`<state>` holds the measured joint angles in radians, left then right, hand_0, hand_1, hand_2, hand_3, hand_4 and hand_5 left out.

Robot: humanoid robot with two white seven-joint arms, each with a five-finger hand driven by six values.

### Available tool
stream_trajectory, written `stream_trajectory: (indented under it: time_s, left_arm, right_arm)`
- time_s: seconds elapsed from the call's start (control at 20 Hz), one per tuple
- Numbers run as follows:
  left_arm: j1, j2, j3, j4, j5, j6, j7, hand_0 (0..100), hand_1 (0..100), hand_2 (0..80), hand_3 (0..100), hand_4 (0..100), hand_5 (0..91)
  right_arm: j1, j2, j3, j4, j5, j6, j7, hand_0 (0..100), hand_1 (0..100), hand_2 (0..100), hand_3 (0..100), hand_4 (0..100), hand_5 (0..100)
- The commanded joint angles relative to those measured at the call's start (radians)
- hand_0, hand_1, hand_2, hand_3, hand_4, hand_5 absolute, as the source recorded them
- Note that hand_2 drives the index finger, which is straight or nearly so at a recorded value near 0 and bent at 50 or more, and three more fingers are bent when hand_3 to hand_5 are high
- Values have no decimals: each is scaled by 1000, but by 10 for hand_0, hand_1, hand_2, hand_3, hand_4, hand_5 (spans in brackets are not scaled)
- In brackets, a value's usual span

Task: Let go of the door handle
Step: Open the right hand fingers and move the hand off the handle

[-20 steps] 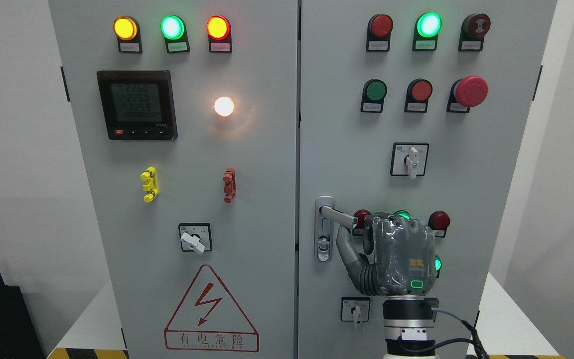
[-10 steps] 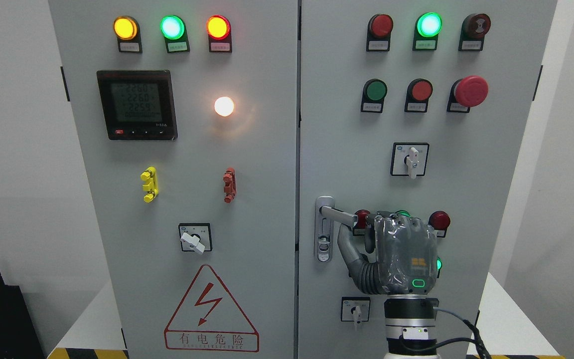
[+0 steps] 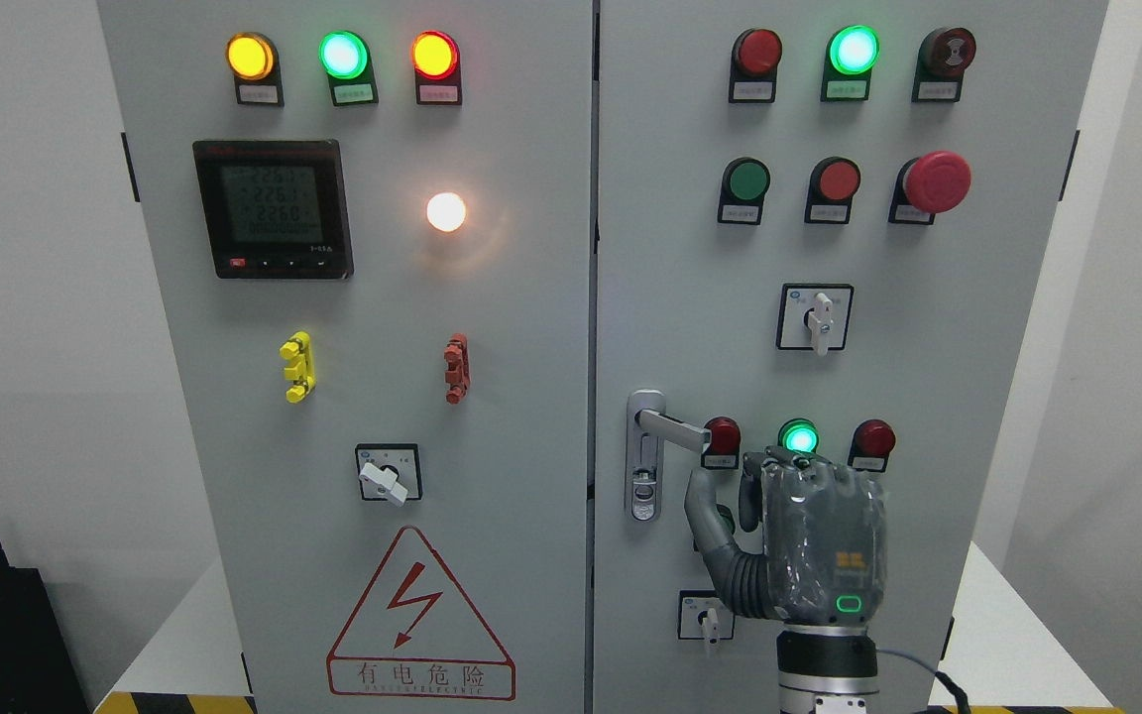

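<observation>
I read this as electrical test room or industrial training lab. Tall grey sheet-metal control cabinet with two doors (image 3: 492, 416) fills my view. Lit round pilot lamps in yellow, green and red (image 3: 343, 55) along top. Black square digital power meter (image 3: 272, 208) shows readouts. Red mushroom-head emergency stop button (image 3: 936, 181) at upper right. White-knob rotary selector switch (image 3: 817, 317) on right door. Red triangular lightning-bolt warning sign (image 3: 419, 615) low on left door. Plain white walls (image 3: 26, 297) behind; yellow-black hazard tape strip (image 3: 174, 702) at base.

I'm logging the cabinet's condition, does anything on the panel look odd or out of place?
Only the door handle on the right door: its lever sticks out sideways from the lock plate instead of lying flat. The right hand hangs below it, clear of it. No visible damage.
</observation>
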<state>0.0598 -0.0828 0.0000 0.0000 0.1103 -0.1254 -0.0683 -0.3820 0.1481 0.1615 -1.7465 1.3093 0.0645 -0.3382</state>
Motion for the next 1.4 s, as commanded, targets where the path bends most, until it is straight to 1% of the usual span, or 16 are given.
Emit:
stream_trajectory:
  time_s: [0.0, 0.05, 0.1, 0.15, 0.2, 0.3, 0.45, 0.55, 0.85, 1.1, 1.35]
  left_arm:
    - [0, 0, -12, -15, -1, 0, -1, 120, 389, 0, 0, 0, 0]
    - [0, 0, -12, -15, 0, 0, -1, 120, 389, 0, 0, 0, 0]
    - [0, 0, -12, -15, 0, 0, -1, 120, 389, 0, 0, 0, 0]
    - [0, 0, -12, -15, 0, 0, -1, 120, 389, 0, 0, 0, 0]
    - [0, 0, -12, -15, 0, 0, 1, 120, 389, 0, 0, 0, 0]
    - [0, 0, -12, -15, 0, 0, -1, 120, 389, 0, 0, 0, 0]
    - [0, 0, -12, -15, 0, 0, -1, 120, 389, 0, 0, 0, 0]
    - [0, 0, -12, -15, 0, 0, 1, 120, 389, 0, 0, 0, 0]
    - [0, 0, -12, -15, -1, 0, -1, 120, 389, 0, 0, 0, 0]
    - [0, 0, -12, -15, 0, 0, -1, 120, 389, 0, 0, 0, 0]
    - [0, 0, -12, -15, 0, 0, -1, 120, 389, 0, 0, 0, 0]
  right_arm:
    - [106, -7, -83, -129, -2, -52, -5, 595, 351, 253, 418, 348, 335]
    - [113, -5, -100, -142, -2, -67, -5, 597, 301, 138, 234, 175, 175]
    - [118, -5, -112, -151, -2, -87, -5, 580, 268, 60, 109, 61, 47]
    - [118, -4, -120, -157, -2, -107, -8, 566, 247, 13, 26, 0, 0]
    - [118, -2, -131, -160, -2, -126, -10, 538, 224, 0, 0, 0, 0]
    - [117, 1, -142, -171, -10, -152, -10, 512, 203, 0, 0, 0, 0]
    - [110, 1, -143, -171, -30, -156, -10, 480, 200, 0, 0, 0, 0]
    - [110, 2, -143, -171, -39, -163, -12, 450, 239, 0, 0, 0, 0]
    - [114, 1, -143, -179, -42, -169, -25, 413, 279, 0, 0, 0, 0]
    - [123, 2, -143, -180, -42, -167, -22, 397, 304, 0, 0, 0, 0]
    - [126, 1, -142, -185, -42, -167, -16, 402, 314, 35, 0, 0, 0]
